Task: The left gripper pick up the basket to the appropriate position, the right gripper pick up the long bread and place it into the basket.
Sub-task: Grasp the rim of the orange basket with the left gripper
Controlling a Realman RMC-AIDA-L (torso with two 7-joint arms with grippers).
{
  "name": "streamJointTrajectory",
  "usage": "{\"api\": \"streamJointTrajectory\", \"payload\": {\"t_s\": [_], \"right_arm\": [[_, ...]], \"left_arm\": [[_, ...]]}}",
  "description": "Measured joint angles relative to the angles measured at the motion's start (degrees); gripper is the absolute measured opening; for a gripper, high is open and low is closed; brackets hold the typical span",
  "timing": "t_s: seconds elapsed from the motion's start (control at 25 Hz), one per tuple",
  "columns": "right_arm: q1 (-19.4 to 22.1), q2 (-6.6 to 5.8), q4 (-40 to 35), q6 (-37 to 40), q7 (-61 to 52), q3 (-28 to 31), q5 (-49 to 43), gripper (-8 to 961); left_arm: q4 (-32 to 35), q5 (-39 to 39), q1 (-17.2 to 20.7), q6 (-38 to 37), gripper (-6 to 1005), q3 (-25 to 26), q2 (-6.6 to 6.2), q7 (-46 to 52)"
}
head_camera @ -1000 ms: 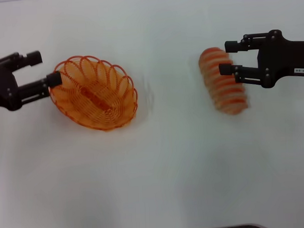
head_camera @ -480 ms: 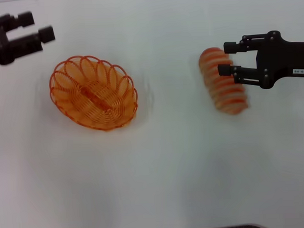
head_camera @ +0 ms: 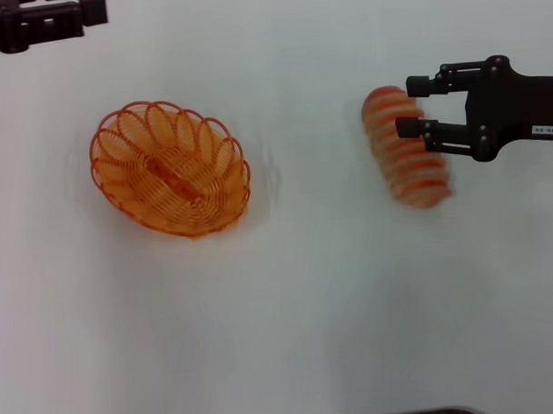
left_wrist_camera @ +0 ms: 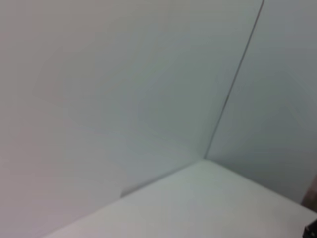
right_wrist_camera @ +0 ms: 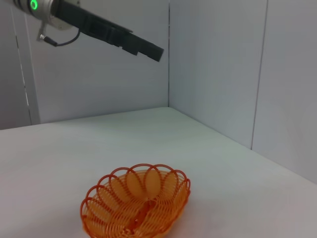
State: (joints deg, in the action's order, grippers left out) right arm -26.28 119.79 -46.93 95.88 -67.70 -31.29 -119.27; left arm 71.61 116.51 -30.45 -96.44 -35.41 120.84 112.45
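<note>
Basket sits nearest on the white table, on the robot's left side: oval, orange wire, looped scalloped rim, thin wire spiral across the floor w/ a darker orange strip down the middle. Nothing inside it; no gripper touches it. Right wrist view shows the same basket resting flat on the table, open side up, w/ pale wall panels behind.

Long bread lies on the robot's right side, well apart from the basket: elongated tan loaf, orange-red crosswise stripes, ridged like slices, rounded ends, long axis running near-to-far w/ a slight slant. It's outside the basket, resting on the table.

Right gripper is at the bread's far half, black fingers apart: one finger over the loaf's far end, the other across its middle; can't tell if either actually touches the loaf. Small white label on the gripper body, dark print on it too small to read.

Farthest: left gripper at the far left corner of the head view, well apart from the basket, holding nothing, partly cut off by the edge, fingers apart w/ a wide gap. Right wrist view catches the left arm raised high above the table, green light ring on it.
</note>
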Motion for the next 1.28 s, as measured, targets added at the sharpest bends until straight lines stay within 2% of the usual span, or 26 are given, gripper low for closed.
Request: {"api": "streamJointTrajectory", "payload": {"t_s": [0.08, 0.52, 0.84, 1.04, 1.28], "right_arm": [[0.0, 0.0, 0.0, 0.0, 0.1, 0.0, 0.0, 531], [-0.1, 0.0, 0.8, -0.1, 0.3, 0.0, -0.1, 532], [-0.1, 0.0, 0.8, -0.1, 0.4, -0.1, -0.1, 530], [-0.1, 0.0, 0.8, -0.1, 0.7, -0.5, 0.0, 531], [-0.3, 0.0, 0.8, -0.1, 0.7, -0.5, 0.0, 531]], "left_arm": [[1.1, 1.7, -1.0, 0.6, 759, -2.1, -0.48, 2.8], [4.0, 20.1, -10.9, 3.0, 755, -6.8, -0.83, 16.7], [3.5, 34.4, -17.1, 4.3, 752, -14.7, -1.07, 25.9], [0.9, 42.3, -21.4, 4.4, 750, -18.2, -0.95, 29.2], [-7.2, 46.8, -26.7, 4.0, 711, -20.1, -1.87, 29.4]]}}
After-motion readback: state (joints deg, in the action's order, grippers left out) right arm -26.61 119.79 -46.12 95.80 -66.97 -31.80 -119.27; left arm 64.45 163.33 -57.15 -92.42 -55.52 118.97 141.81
